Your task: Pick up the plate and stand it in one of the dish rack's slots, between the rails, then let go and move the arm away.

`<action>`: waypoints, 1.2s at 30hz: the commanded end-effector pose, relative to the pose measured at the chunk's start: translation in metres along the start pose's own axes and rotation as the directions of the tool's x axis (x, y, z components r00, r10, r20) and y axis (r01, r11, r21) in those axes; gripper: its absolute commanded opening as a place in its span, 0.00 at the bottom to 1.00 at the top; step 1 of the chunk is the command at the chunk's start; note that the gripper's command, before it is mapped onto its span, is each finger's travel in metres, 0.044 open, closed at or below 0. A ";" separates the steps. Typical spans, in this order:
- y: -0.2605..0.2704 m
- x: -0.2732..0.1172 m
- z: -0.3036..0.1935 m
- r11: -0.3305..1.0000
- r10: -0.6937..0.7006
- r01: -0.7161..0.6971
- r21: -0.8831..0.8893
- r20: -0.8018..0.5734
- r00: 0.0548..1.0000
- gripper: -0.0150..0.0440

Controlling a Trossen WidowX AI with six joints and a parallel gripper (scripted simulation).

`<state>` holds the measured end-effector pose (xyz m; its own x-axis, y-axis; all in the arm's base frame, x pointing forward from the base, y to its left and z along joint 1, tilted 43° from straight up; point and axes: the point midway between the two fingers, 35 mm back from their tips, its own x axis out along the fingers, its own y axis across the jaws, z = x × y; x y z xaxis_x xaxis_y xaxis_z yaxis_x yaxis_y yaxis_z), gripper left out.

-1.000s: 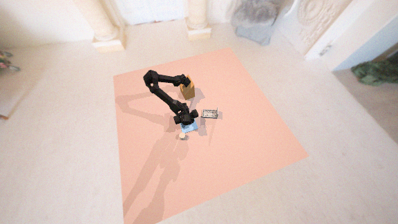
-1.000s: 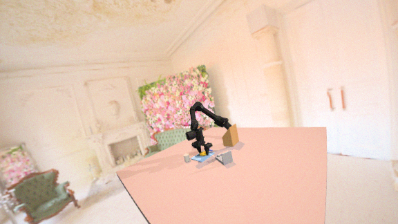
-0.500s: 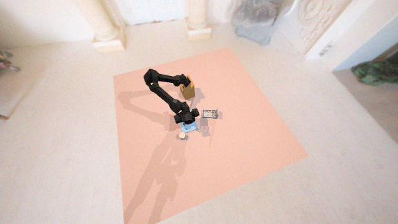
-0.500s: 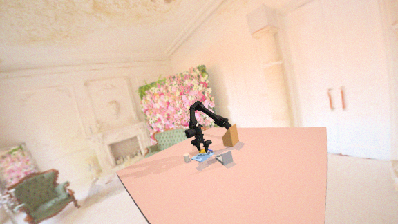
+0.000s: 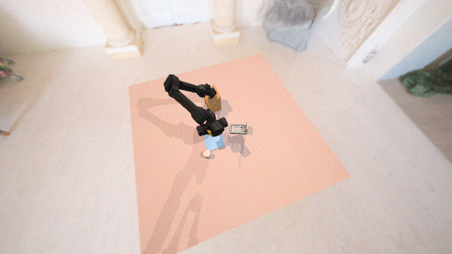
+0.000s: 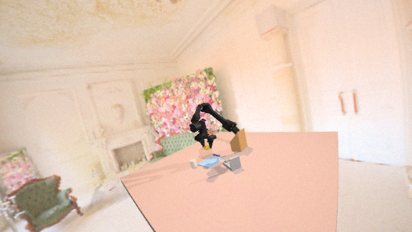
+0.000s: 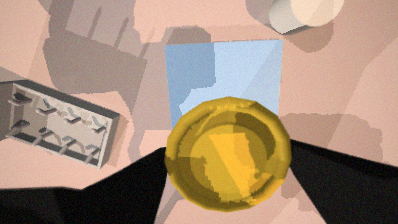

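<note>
Yellow plate (image 5: 209, 132) (image 6: 206, 147) (image 7: 228, 154) is in the hand (image 5: 212, 132) (image 6: 206, 146) (image 7: 225, 150), gripped at opposite sides of its rim, one black finger per side; it's up off the counter (image 5: 275, 157) (image 6: 279, 179) (image 7: 125, 10), face toward the wrist camera, not in the rack

Blue mat (image 5: 214, 143) (image 6: 210, 162) (image 7: 245, 65) lies flat below it; in the wrist view the plate covers the mat's near part

Dish rack (image 5: 238, 128) (image 6: 233, 163) (image 7: 111, 140) stands just beside the mat, apart from the plate. Two rows of upright prongs show inside, slots between them, no plate standing there. Grey panel upright at one end

Cream cup-like thing (image 5: 206, 154) (image 6: 193, 164) (image 7: 300, 17) sits near the mat's edge, on the side away from the arm base. Small dark blue item (image 6: 216, 155) is by the mat in the exterior view, too small there to name

Arm (image 5: 184, 103) (image 6: 218, 116) reaches over from beside the brown angled block (image 5: 213, 99) (image 6: 239, 140). In the top view everything is grouped nearer the counter's left edge than its right corner, well in from the near edge
</note>
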<state>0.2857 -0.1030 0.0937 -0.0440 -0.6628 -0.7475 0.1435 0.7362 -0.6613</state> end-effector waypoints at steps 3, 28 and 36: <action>0.001 -0.028 0.001 1.000 -0.001 0.001 0.002 0.003 1.000 0.25; 0.024 -0.066 -0.004 0.894 -0.007 0.007 -0.449 0.003 1.000 0.25; 0.036 -0.065 -0.008 0.736 -0.004 0.005 -0.677 0.004 1.000 0.25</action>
<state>0.2867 -0.0354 0.1230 -0.0365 -0.6677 -0.7435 -0.4891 0.6608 -0.5693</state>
